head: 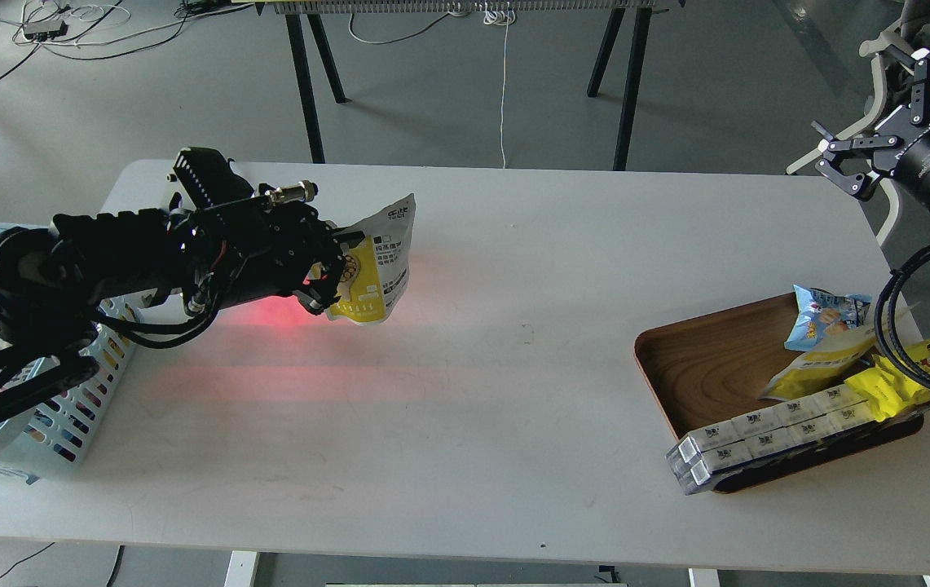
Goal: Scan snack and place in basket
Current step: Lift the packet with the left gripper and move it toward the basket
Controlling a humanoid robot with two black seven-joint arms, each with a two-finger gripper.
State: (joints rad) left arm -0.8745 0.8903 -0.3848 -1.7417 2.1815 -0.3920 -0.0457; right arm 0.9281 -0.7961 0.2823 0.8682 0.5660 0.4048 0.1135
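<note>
So the snack (375, 273) is pinched in my left tool (332, 273), held up off the white worktop (481, 342), dark print on its white side too small to read. A red glow sits under that tool. The basket (65, 424) is behind it, under my arm. My right tool (848, 159) hangs open, well off, past the table's far right corner.

Your snack pouch (376, 273): yellow front, white printed top, tilted, lifted above the table, left-center | your basket (57, 424): light blue, slotted, at the table's left edge.
</note>
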